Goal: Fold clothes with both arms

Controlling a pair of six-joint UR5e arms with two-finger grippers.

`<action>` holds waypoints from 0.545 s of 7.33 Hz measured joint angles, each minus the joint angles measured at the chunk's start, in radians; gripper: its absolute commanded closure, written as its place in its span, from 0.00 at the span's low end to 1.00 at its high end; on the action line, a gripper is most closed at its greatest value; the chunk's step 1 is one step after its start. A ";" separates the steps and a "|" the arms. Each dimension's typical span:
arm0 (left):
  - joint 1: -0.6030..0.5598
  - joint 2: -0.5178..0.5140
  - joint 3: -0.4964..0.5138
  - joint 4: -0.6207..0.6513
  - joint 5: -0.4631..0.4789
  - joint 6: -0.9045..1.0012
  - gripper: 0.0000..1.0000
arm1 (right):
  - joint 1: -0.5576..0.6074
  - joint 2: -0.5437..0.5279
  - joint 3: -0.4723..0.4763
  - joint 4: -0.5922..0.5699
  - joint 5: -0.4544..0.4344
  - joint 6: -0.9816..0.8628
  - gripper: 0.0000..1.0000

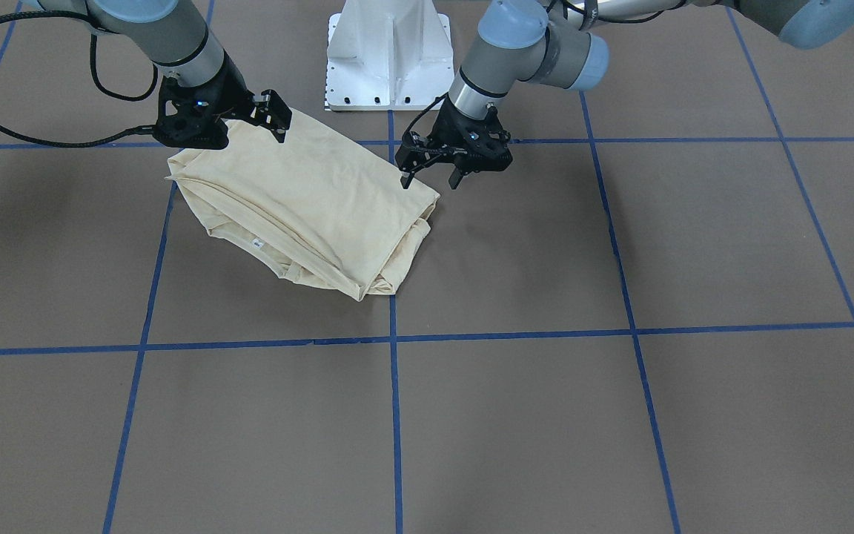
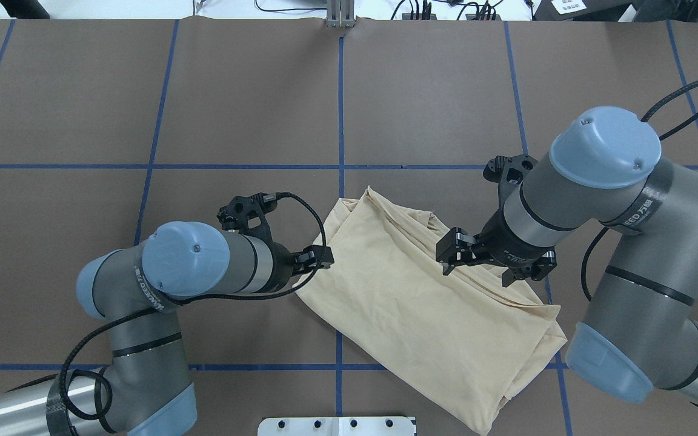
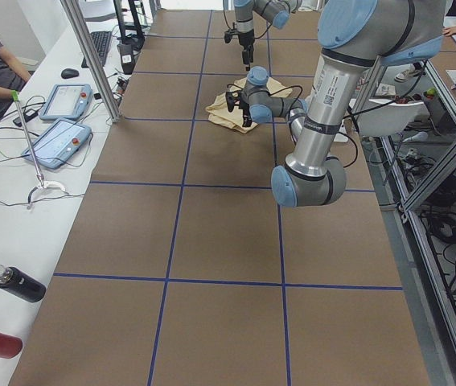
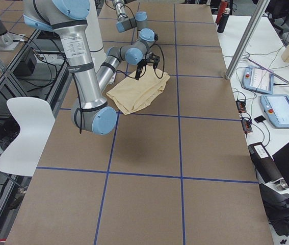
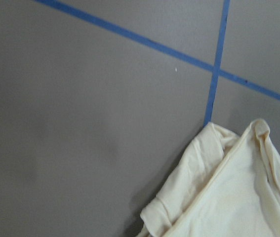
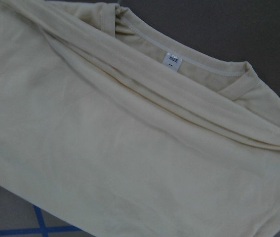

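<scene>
The cream-yellow shirt (image 1: 316,208) lies folded in a rough rectangle on the brown table, and also shows from overhead (image 2: 409,315). Its white neck label (image 1: 256,242) faces up, as the right wrist view shows (image 6: 173,60). The chest print is hidden. My left gripper (image 1: 431,176) is open and empty, just above the shirt's corner on my left (image 5: 228,197). My right gripper (image 2: 488,263) hovers over the other end of the shirt, its jaws spread, holding nothing.
The white pedestal base (image 1: 388,52) stands just behind the shirt. Blue tape lines (image 1: 394,415) grid the table. The operators' desk with tablets (image 3: 59,137) and bottles (image 3: 18,283) runs along the far side.
</scene>
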 measured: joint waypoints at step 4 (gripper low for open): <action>0.021 -0.015 0.063 -0.001 0.024 0.006 0.19 | 0.007 0.030 -0.007 0.000 -0.024 -0.001 0.00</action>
